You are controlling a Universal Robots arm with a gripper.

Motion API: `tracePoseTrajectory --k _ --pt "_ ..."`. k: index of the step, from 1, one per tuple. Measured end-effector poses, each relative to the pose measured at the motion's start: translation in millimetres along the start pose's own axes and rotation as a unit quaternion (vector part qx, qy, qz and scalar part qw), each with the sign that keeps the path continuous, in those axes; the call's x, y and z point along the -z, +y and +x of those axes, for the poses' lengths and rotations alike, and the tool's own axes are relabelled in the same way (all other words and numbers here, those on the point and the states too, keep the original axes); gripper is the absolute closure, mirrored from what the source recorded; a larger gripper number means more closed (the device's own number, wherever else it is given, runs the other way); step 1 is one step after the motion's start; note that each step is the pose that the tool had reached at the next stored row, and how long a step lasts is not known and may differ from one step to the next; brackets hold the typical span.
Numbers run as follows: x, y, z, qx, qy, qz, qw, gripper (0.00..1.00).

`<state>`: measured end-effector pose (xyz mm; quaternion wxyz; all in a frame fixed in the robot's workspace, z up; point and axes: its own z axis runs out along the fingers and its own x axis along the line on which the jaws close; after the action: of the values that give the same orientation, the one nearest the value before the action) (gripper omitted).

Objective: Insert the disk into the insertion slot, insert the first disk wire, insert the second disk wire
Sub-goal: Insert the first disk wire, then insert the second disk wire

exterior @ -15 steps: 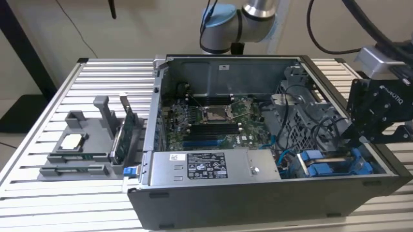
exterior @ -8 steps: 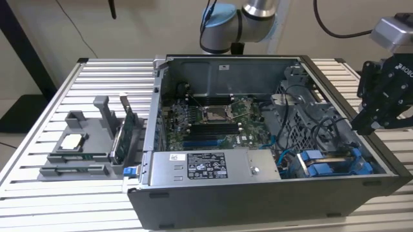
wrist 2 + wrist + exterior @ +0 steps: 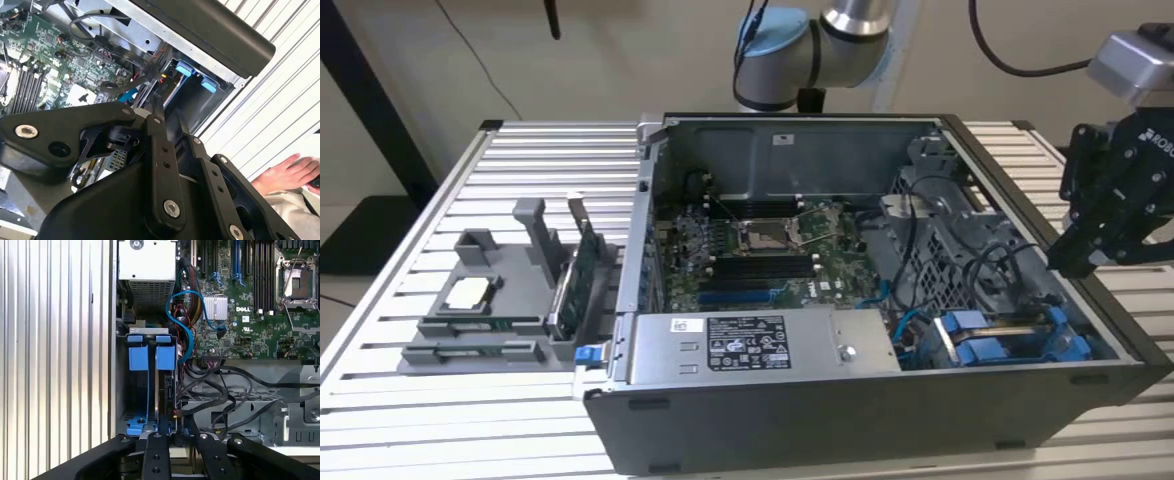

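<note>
Exterior view: the gripper (image 3: pixel 1070 262) hangs over the edge of the open computer case (image 3: pixel 854 420) on the exterior view's right, its fingers drawn together to one narrow tip. The insertion slot (image 3: pixel 1014 338), the dark cage bay with blue fittings (image 3: pixel 974 345), lies at about seven o'clock from that tip, near but apart.

Second wrist view: the gripper (image 3: pixel 155 111) points into the cage, where blue fittings (image 3: pixel 183 68) mark the slot's far end. Black wires (image 3: pixel 145 75) loop just beside the tip; whether one is pinched I cannot tell.

First wrist view: the disk (image 3: pixel 169 390) appears already seated in the insertion slot (image 3: pixel 149 331), standing on edge beneath its blue tab (image 3: pixel 165 357). Taking the fingers' reach as twelve o'clock, the disk lies dead ahead, its long axis running straight away from the gripper (image 3: pixel 175 432), its near end just off the fingertips. The fingers look almost closed, with no clear load between them. Black wires (image 3: pixel 227 392) crowd that near end at about two o'clock.
</note>
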<state>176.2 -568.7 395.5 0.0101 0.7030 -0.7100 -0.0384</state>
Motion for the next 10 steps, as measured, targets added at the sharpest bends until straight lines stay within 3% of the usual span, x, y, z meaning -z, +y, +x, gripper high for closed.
tracePoseTrajectory --k 10 --pt "0.4 -4.3 -0.1 0.0 0.0001 -0.0001 1.0 0.73"
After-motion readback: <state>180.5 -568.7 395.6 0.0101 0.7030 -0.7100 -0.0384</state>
